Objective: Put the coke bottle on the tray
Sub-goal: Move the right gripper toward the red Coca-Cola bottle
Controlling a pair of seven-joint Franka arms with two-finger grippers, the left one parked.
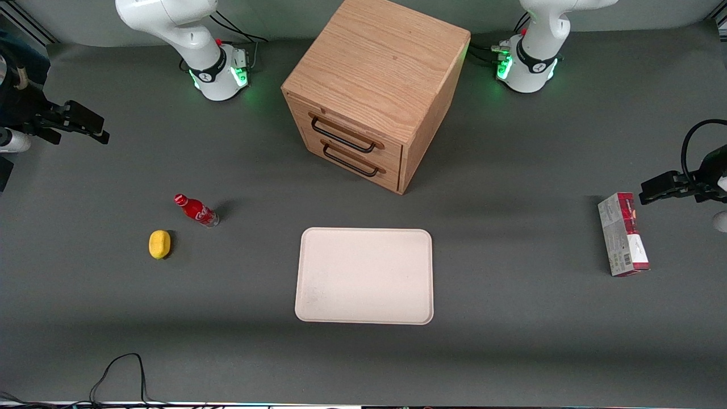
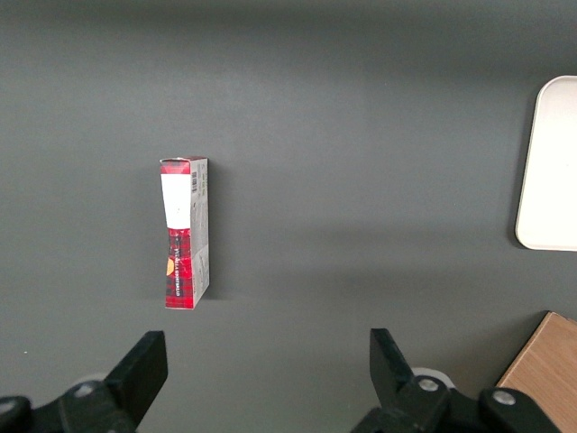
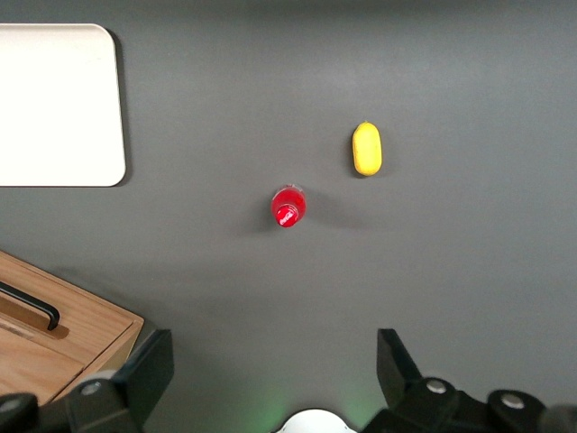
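Note:
The coke bottle (image 1: 196, 210), small and red with a red cap, stands upright on the grey table toward the working arm's end. The right wrist view shows it from above (image 3: 288, 206). The cream-white tray (image 1: 363, 275) lies flat and empty in the middle of the table, nearer the front camera than the cabinet, and its corner shows in the right wrist view (image 3: 54, 104). My gripper (image 1: 97, 132) hangs high above the table at the working arm's end, well apart from the bottle. Its fingers stand wide open and empty (image 3: 272, 370).
A yellow lemon-like object (image 1: 159, 244) lies beside the bottle, a little nearer the front camera (image 3: 367, 149). A wooden drawer cabinet (image 1: 375, 85) stands at the table's middle. A red-and-grey carton (image 1: 623, 234) lies toward the parked arm's end.

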